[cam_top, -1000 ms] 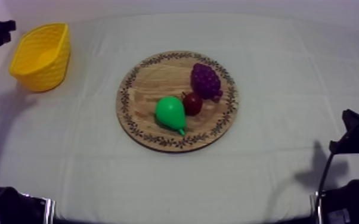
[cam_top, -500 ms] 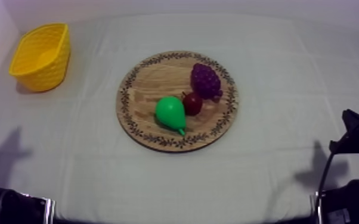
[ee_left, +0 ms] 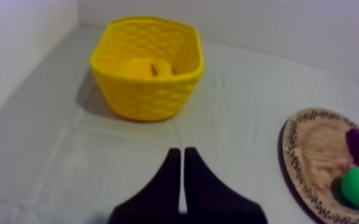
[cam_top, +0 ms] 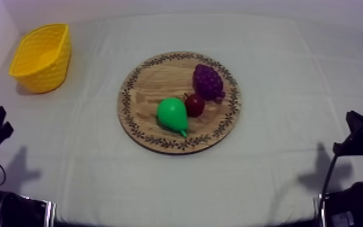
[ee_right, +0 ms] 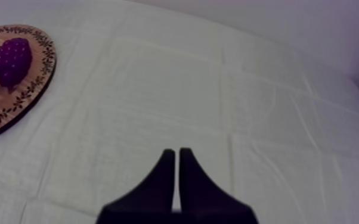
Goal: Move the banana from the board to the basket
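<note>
1. Yellow woven basket [ee_left: 149, 95] at the worktop's [cam_top: 280, 72] far left corner holds a pale yellow curved shape, which I take to be the toy banana [ee_left: 139, 67]. It lies inside against the far wall.
2. The round wooden board with a patterned rim [cam_top: 154, 78] sits mid-worktop. It carries a green pear [cam_top: 172, 113], a purple bunch of grapes [cam_top: 208, 81] and a small red fruit [cam_top: 195, 104]. No banana lies on it.
3. Judged from that, both the pick and the drop look done, and the task reads as complete or at its very last step.
4. The next move calls for little. Each arm only needs to settle at its own side, well clear of the basket rim, so nothing tips or gets dragged out. No new grasp seems needed.
5. The left fingers [ee_left: 175, 164] lie pressed together as a narrow wedge with nothing between them. They point towards the basket from well short of it, over bare cloth.
6. From above, the left arm sits low at the worktop's near left edge, well apart from both basket and board.
7. The right fingers [ee_right: 170, 164] are likewise together and empty, over bare cloth, with the board's rim off to one side.
8. The right arm is low at the near right edge.
</note>
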You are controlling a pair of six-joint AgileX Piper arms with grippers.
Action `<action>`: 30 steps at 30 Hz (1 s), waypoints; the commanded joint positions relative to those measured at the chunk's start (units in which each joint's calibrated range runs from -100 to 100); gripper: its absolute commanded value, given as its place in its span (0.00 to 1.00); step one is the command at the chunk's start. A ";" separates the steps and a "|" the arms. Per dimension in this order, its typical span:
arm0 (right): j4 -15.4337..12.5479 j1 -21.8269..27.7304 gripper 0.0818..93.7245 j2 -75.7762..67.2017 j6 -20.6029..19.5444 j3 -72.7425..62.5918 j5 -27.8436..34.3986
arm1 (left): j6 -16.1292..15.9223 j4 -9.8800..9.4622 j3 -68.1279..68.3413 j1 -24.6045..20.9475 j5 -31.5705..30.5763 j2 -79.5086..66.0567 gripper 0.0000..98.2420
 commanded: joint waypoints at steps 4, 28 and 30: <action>-0.03 -0.01 0.01 0.04 0.03 -0.03 -0.02 | -2.66 1.29 6.31 0.51 -0.98 -3.38 0.00; -0.03 -0.01 0.01 0.04 0.00 -0.03 -0.02 | 3.20 5.85 10.89 1.24 -9.85 -7.61 0.00; -0.03 -0.01 0.01 0.04 -0.01 -0.03 -0.02 | 3.11 5.87 10.89 1.24 -9.86 -7.61 0.00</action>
